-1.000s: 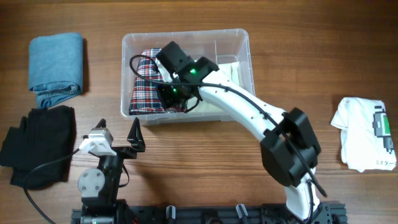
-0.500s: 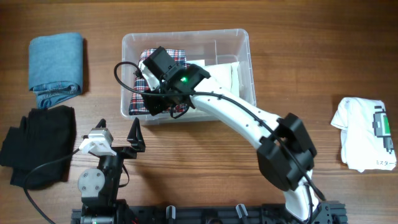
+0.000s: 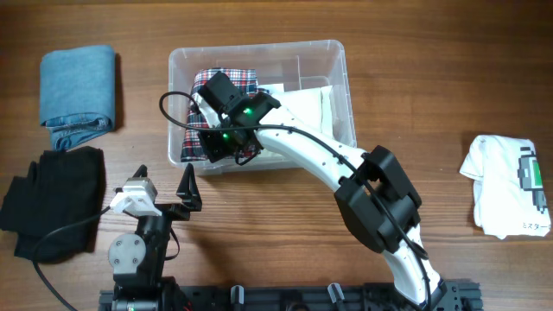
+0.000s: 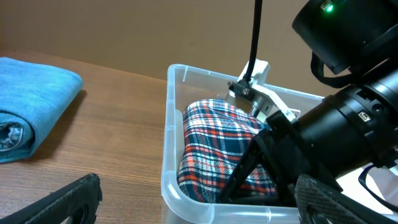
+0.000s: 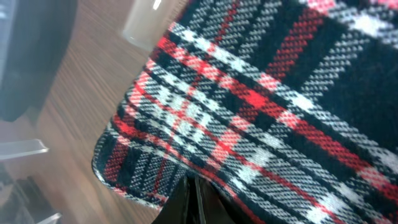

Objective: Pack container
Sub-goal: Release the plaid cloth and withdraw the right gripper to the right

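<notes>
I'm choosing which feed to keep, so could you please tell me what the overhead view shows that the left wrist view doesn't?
Only overhead: the black garment and the white printed shirt. Only left wrist: the wall of the container seen from the side. Both: the container, the plaid cloth in it, the blue cloth and the right arm.

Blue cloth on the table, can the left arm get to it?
Probably yes. The left gripper is open and empty, and only bare table lies between it and the blue cloth; the black cloth sits off to the side. Reach itself is uncertain.
</notes>
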`<state>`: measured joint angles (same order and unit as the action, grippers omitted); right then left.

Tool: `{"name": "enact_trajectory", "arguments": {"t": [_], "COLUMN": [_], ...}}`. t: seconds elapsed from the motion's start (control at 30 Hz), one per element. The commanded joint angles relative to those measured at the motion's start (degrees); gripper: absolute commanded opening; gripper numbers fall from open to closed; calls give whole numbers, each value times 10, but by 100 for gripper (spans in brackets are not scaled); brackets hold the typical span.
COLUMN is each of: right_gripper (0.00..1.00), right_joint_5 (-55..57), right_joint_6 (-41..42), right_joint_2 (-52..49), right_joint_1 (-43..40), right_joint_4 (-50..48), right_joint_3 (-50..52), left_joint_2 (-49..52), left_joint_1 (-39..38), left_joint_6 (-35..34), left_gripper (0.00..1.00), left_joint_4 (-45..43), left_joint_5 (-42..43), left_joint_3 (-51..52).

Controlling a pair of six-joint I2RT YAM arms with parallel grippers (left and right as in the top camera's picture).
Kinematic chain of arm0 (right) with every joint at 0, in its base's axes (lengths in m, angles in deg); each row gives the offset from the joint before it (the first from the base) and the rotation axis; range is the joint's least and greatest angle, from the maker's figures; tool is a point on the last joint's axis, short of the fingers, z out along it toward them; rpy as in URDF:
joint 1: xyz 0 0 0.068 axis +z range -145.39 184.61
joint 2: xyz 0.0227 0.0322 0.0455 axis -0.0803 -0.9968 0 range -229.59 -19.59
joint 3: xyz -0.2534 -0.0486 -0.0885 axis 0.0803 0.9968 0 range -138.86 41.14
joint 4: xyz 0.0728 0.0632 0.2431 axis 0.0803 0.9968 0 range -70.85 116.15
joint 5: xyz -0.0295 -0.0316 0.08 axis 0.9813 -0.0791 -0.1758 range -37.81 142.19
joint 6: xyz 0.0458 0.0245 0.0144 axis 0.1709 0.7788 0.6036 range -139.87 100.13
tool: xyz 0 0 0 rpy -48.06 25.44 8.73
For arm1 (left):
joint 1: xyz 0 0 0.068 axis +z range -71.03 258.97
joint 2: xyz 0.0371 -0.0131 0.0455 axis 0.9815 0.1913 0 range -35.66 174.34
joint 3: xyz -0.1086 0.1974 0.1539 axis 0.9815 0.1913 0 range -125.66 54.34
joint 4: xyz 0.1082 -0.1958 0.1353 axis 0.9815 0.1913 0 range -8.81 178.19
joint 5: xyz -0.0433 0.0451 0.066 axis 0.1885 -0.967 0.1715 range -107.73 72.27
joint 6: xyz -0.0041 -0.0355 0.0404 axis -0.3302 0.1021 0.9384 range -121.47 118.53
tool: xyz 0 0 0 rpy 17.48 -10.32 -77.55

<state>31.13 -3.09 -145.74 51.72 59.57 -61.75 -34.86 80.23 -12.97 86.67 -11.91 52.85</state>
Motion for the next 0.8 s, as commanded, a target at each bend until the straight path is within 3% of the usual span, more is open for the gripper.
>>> {"name": "enact_trajectory", "arguments": {"t": [0.0, 0.07, 0.13, 0.2, 0.43, 0.57, 0.77], "right_gripper": [4, 9, 29, 34, 60, 62, 63], "right_joint_5": [-4, -4, -4, -4, -4, 6, 44], "right_joint_6": [-2, -2, -3, -5, -18, -9, 38], "right_joint_2": [41, 98, 143, 179, 285, 286, 284], "right_joint_1": [-7, -27, -52, -82, -308, -459, -647], "right_joint_4": [-1, 8, 24, 39, 190, 278, 332], "right_joint_3": [-38, -66, -86, -93, -93, -91, -91], "left_joint_2": [-4, -4, -4, -4, -4, -4, -4], "left_joint_1": [5, 5, 5, 5, 5, 5, 5], "left_joint_6": [-6, -6, -6, -6, -6, -6, -6], "left_gripper": [100, 100, 100, 100, 100, 100, 100], "left_joint_4": [-1, -1, -1, -1, -1, -1, -1], "left_joint_5": [-4, -4, -4, -4, -4, -4, -4], "left_joint_3": [4, 4, 4, 4, 4, 4, 4]}}
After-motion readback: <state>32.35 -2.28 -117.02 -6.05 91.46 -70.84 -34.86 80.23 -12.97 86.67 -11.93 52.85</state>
